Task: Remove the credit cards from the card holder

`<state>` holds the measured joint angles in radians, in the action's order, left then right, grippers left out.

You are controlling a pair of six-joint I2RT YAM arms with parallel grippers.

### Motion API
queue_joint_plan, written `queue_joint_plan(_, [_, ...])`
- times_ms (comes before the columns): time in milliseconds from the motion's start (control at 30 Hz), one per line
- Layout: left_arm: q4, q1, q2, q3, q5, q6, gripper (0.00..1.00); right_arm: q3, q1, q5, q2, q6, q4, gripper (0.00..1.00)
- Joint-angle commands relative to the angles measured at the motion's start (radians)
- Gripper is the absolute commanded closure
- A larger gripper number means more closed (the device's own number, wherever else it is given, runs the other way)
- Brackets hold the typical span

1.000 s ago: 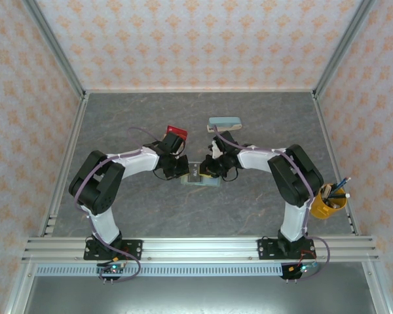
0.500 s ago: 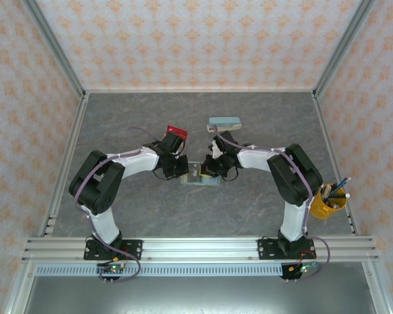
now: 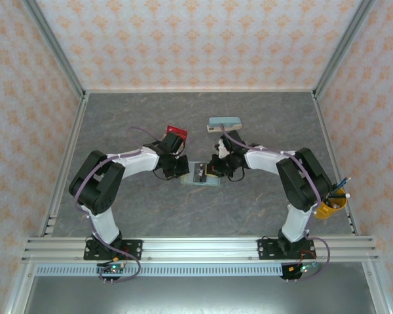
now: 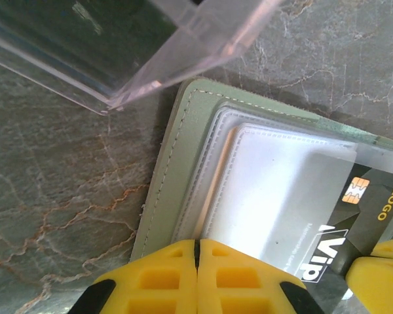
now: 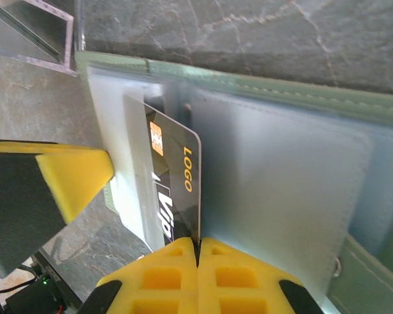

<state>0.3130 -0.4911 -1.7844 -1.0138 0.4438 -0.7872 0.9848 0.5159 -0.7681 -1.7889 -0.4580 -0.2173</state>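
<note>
The card holder point(image 4: 173, 170) lies open in the middle of the counter point(image 3: 268, 124). The right gripper point(image 5: 198, 252) is clenched on the edge of a dark grey credit card point(image 5: 173, 173) sticking partway out of its slot; the left gripper point(image 4: 196, 252) is clenched empty at the holder's panel

card point(image 5: 175, 186) partly inside holder point(image 5: 281, 176), on table point(image 3: 150, 209)

I've got a teal oblong case point(image 3: 224, 123) lying flat toward the back of the grey marbled table point(image 3: 131, 209). At the table's right edge I see a yellow cup point(image 3: 331, 208) with pens point(image 3: 340, 184) standing in it. Peach-patterned walls point(image 3: 196, 39) close in three sides.
</note>
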Motion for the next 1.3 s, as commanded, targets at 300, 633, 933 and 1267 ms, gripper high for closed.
queue_joint_plan(300, [0.095, -0.003, 0.100, -0.029, -0.062, 0.053, 0.89, -0.032, -0.031, 0.019, 0.107, 0.068, -0.098, 1.00])
queue_joint_plan(633, [-0.036, -0.002, 0.158, 0.030, -0.023, -0.022, 0.68, -0.065, -0.078, -0.063, 0.176, 0.071, -0.076, 1.00])
queue_joint_plan(933, [-0.321, 0.010, 0.173, 0.128, 0.164, -0.130, 0.32, -0.071, -0.082, -0.173, 0.193, 0.018, 0.044, 1.00])
queue_joint_plan(1267, [-0.700, 0.073, 0.117, 0.233, 0.383, -0.288, 0.11, -0.075, -0.101, -0.310, 0.190, -0.059, 0.196, 1.00])
